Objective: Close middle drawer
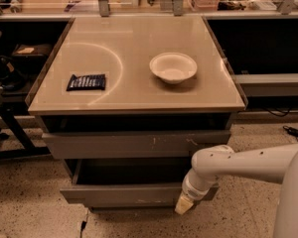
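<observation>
The middle drawer (129, 195) is standing pulled out, its plain front lying just left of the pincer (184, 205). The pincer is meeting that front's right end; whether it is clenched or released cannot be told. The scratched drawer front (134, 144) is sitting above the pincer. Judged progress: closing is not yet done, and the inward push is still pending.

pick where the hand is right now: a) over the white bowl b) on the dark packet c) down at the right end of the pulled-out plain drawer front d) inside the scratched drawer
c: the hand is low at the right end of the middle drawer front, well below the bowl and packet on the cabinet top.
</observation>
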Robot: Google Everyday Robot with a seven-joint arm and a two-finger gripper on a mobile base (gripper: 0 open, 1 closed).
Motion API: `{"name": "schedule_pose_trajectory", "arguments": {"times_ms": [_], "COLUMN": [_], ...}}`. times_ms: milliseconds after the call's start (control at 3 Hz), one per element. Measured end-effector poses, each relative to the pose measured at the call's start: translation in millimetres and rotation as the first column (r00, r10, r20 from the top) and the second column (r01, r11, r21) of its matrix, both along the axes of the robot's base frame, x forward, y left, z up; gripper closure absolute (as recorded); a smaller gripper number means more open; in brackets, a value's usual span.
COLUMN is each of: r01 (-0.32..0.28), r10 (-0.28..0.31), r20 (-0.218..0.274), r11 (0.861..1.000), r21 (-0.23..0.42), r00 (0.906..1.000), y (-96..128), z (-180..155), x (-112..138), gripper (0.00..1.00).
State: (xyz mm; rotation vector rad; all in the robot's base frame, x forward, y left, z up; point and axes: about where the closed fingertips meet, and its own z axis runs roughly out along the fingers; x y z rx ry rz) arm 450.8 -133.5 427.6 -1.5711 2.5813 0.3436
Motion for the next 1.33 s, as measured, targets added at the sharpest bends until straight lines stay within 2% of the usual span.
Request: {"name": "schedule_pose_trajectory", "arguments": {"times_ms": [333,667,1000,1333], "r01": [0.0,0.0,0.0,0.0], "r10": [0.0,0.0,0.0,0.0], "r20": [0.0,0.0,0.0,0.0], "r11": [1.0,1.0,1.0,1.0], "r21": [0.0,0.0,0.0,0.0], "r00": [1.0,1.0,1.0,1.0], "y": [0.0,0.0,0.0,0.0], "z": [0.0,-0.1,-0.1,-0.1], "x": [0.0,-0.1,-0.1,-0.1], "gripper": [0.0,0.18,0.16,0.0]}}
